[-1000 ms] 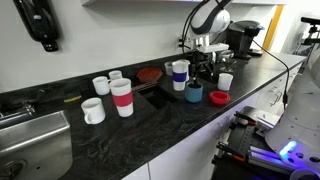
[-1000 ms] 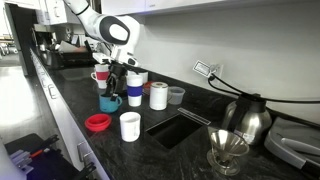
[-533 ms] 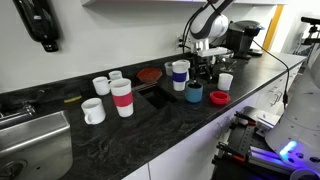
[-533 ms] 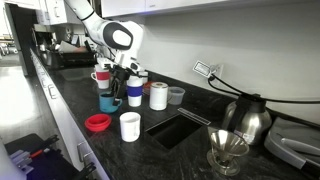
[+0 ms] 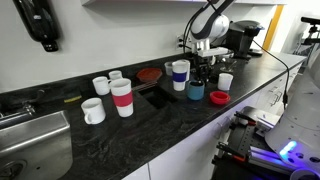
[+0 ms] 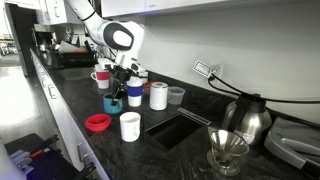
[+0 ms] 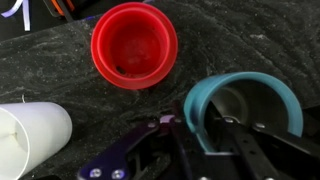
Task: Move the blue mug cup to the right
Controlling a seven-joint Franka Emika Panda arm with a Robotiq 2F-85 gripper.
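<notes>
Plainly, the dark speckled stone counter (image 5: 150,140) carries everything, and the white robot arm (image 6: 120,38) reaches down over it. A tall white cup with a blue band (image 6: 135,90) stands just beside the short solid-blue mug cup (image 7: 245,82), which appears to rest on the counter. The gripper (image 7: 193,128) straddles the mug's rim in the wrist view, one finger outside and one inside. Whether they pinch the wall I cannot tell. A small round red dish (image 7: 134,44) lies near the mug.

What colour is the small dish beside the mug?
The small round dish is solid red; clearest in wrist view.
</notes>
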